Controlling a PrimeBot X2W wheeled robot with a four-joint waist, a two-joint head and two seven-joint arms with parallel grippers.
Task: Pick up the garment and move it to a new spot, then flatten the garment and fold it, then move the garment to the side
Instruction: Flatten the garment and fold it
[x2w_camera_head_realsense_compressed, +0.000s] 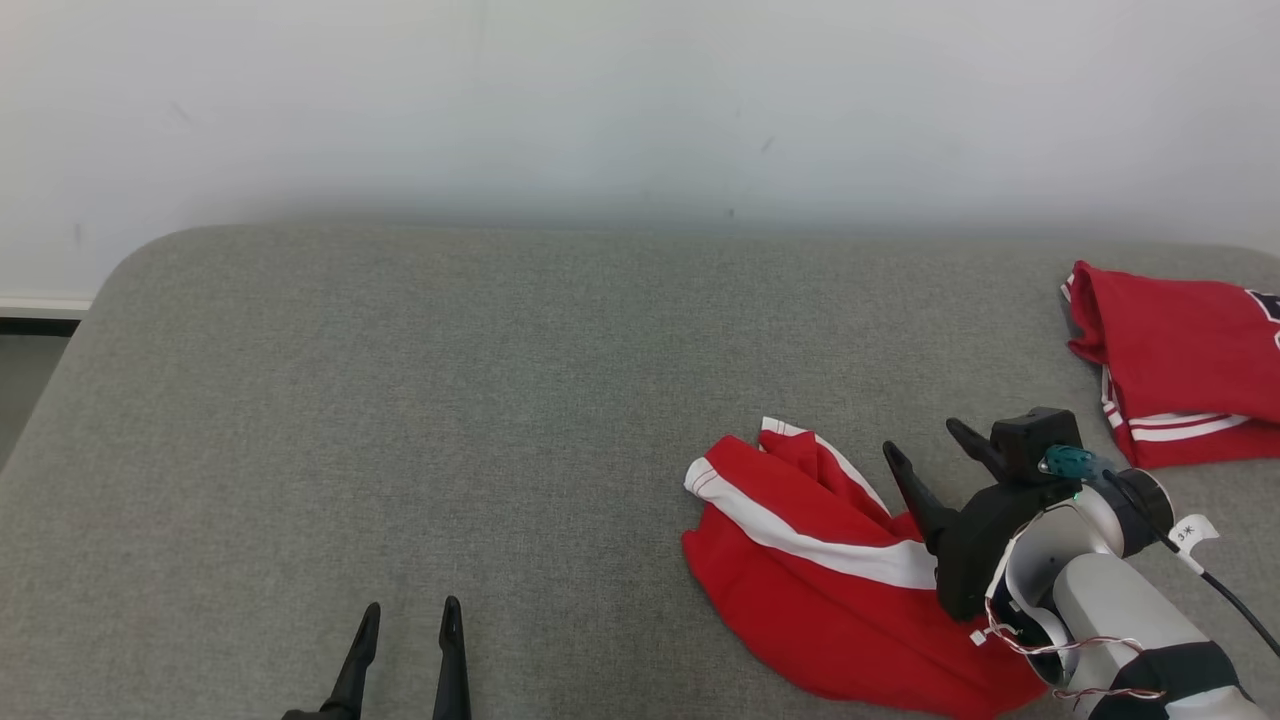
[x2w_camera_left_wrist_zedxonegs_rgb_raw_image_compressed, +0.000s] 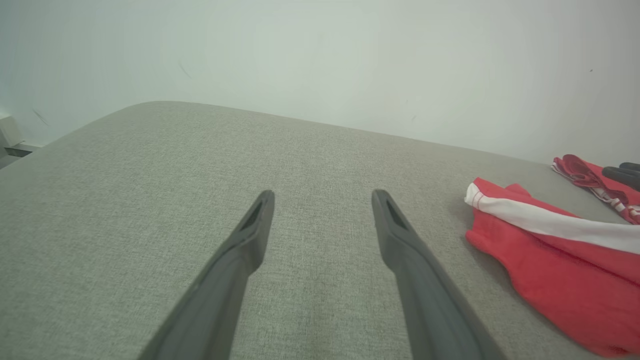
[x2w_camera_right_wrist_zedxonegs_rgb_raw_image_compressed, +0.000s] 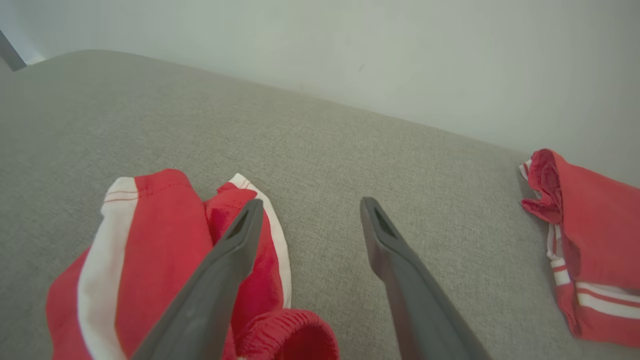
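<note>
Closest to the head camera is the right arm (x2w_camera_head_realsense_compressed: 1110, 600), a pale forearm at the lower right with thin wires looped round its wrist, a black cable (x2w_camera_head_realsense_compressed: 1235, 605) and a small white tag (x2w_camera_head_realsense_compressed: 1192, 532).

Largest of all is the tabletop (x2w_camera_head_realsense_compressed: 400, 400), covered in grey woven cloth with rounded far corners. Behind it stands a plain pale wall (x2w_camera_head_realsense_compressed: 600, 100).

Next in size is the crumpled garment (x2w_camera_head_realsense_compressed: 800, 590), red with a broad white stripe. It lies bunched on the right half of the tabletop near the front edge, with one hemmed corner sticking up toward the wall. From the left wrist it lies off to the right (x2w_camera_left_wrist_zedxonegs_rgb_raw_image_compressed: 550, 260), well apart from that arm.

A folded garment (x2w_camera_head_realsense_compressed: 1180, 360), also red with white stripes, rests farther back against the right edge of the head view, apart from the crumpled one, with bare grey cloth between them. The right wrist camera has it at its right side (x2w_camera_right_wrist_zedxonegs_rgb_raw_image_compressed: 595, 215).

Smaller are the right jaws, spread wide and grasping nothing. In the right wrist view one finger (x2w_camera_right_wrist_zedxonegs_rgb_raw_image_compressed: 225, 280) lies over the red folds (x2w_camera_right_wrist_zedxonegs_rgb_raw_image_compressed: 150, 235), and the other is over bare tabletop. Whether the first touches the cloth I cannot tell.

Smallest in the head view are the left jaws, at the bottom left. Their fingers (x2w_camera_head_realsense_compressed: 452, 650) are parted and empty above bare grey tabletop, as the left wrist view also shows (x2w_camera_left_wrist_zedxonegs_rgb_raw_image_compressed: 235, 270).
</note>
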